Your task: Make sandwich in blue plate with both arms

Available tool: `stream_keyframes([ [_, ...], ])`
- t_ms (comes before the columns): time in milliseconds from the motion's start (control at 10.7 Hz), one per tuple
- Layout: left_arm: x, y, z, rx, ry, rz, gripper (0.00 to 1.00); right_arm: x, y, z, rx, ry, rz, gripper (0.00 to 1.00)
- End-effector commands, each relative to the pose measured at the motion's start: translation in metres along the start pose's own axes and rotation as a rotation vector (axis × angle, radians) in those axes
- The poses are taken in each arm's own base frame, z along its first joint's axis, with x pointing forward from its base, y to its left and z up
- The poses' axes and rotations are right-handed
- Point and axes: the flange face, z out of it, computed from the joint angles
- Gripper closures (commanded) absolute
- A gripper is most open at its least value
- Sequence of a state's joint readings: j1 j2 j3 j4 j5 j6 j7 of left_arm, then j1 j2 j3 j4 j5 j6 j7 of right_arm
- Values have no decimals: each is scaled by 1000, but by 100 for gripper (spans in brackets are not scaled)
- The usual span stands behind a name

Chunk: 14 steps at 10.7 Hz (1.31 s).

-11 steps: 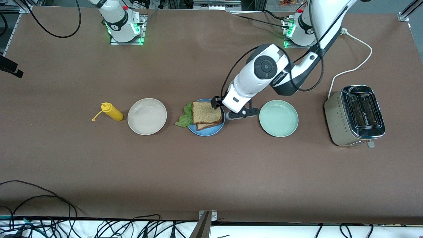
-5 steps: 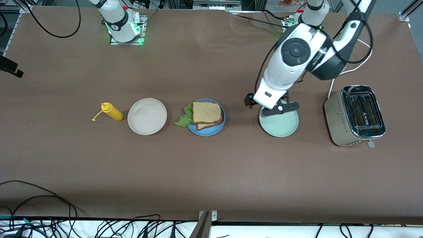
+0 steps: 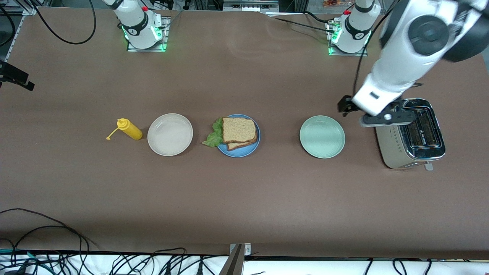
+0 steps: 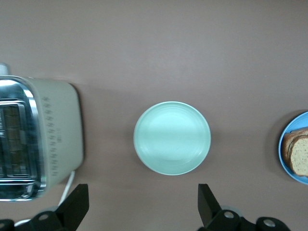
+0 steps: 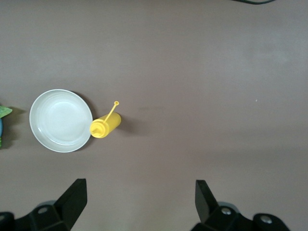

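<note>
The sandwich lies on the blue plate (image 3: 238, 153) in the middle of the table. Its top bread slice (image 3: 238, 130) sits askew on the lower slice (image 3: 241, 145). The green lettuce leaf (image 3: 214, 135) sticks out from between them toward the right arm's end. My left gripper (image 3: 348, 107) is open and empty, up in the air over bare table between the mint plate and the toaster. In the left wrist view (image 4: 143, 211) the plate's rim (image 4: 282, 144) and the bread (image 4: 297, 153) show at the edge. My right gripper (image 5: 139, 207) is open and empty, high over bare table.
A mint-green plate (image 3: 322, 136) and a toaster (image 3: 410, 133) with a white cord stand toward the left arm's end. A cream-white plate (image 3: 170, 134) and a yellow squeeze bottle (image 3: 130, 130) lie toward the right arm's end. Cables run along the table's near edge.
My left gripper has left the sandwich, passed over the mint plate and risen toward the toaster. The sandwich has stayed on the blue plate.
</note>
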State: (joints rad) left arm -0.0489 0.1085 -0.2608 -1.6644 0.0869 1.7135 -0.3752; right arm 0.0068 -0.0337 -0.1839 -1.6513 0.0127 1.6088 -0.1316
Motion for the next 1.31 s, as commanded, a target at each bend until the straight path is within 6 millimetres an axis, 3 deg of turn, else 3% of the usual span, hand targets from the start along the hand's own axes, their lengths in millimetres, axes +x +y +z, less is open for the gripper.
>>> stream_keyframes([
  [0,-18,-74,-43,-60,-2,106,0,0,-34,-23,15,14,21,0],
  [280,-24,-131,-65,-104,5,168,0,2,-45,-25,12,10,10,0],
  [466,-30,-155,-108,-108,19,199,0,2,-49,-25,12,10,15,0],
  [560,-32,-166,-117,-103,15,209,0,2,-50,-26,12,11,13,0],
  [746,-38,-175,-135,-104,20,203,0,3,-58,-27,13,12,7,0],
  [933,-39,-178,-140,-102,20,199,0,3,-59,-27,13,14,10,0],
  [1213,-26,-175,-127,-113,-1,204,0,1,-58,-31,11,14,10,0],
])
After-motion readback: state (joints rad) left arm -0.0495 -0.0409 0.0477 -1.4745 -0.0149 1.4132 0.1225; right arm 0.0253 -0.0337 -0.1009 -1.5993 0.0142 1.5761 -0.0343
